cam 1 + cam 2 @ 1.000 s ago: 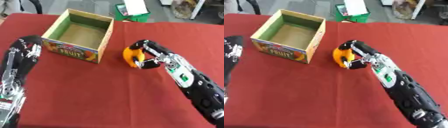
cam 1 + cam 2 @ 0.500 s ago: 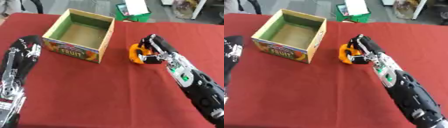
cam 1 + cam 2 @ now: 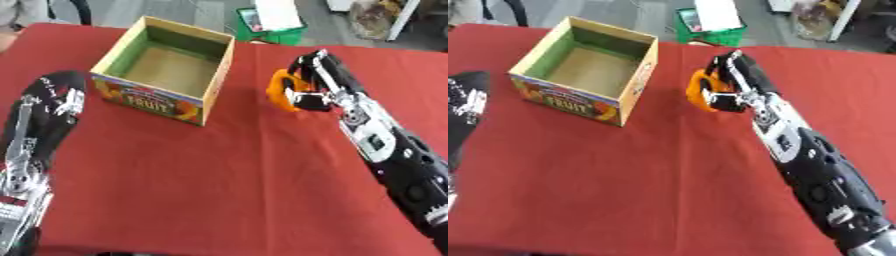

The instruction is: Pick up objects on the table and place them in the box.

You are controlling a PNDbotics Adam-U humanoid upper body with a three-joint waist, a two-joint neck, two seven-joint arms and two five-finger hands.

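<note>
Left eye view shows the right hand (image 3: 317, 82) extended over the far right part of the desk (image 3: 227, 190), fingers curled round an orange object (image 3: 282, 91) and grasping it. The object is ring-like or curved in form; its exact nature cannot be made out. It is lifted clear of the red surface. It sits to the right of the box (image 3: 166, 75), apart from it, with a strip of bare cloth between the two.

Left hand (image 3: 59, 89) lies at the left edge of the desk, to the left of the box and touching nothing of the task. Whether its fingers are straight or curled cannot be told.

Box: open-topped cardboard, green inner walls, brown floor. The visible part of its interior holds nothing.

Progress, as a judgement: the task is at an early stage. The grasp on the orange object appears made; the carry leftward to the box and the release above its opening remain to be done. No other loose object is seen on the red surface, so this may be the only item outstanding.

Markings: the near wall of the box carries printed fruit artwork and the word "FRUIT". A smaller line of lettering above it is not legible. White marks on the left arm cannot be read.
</note>
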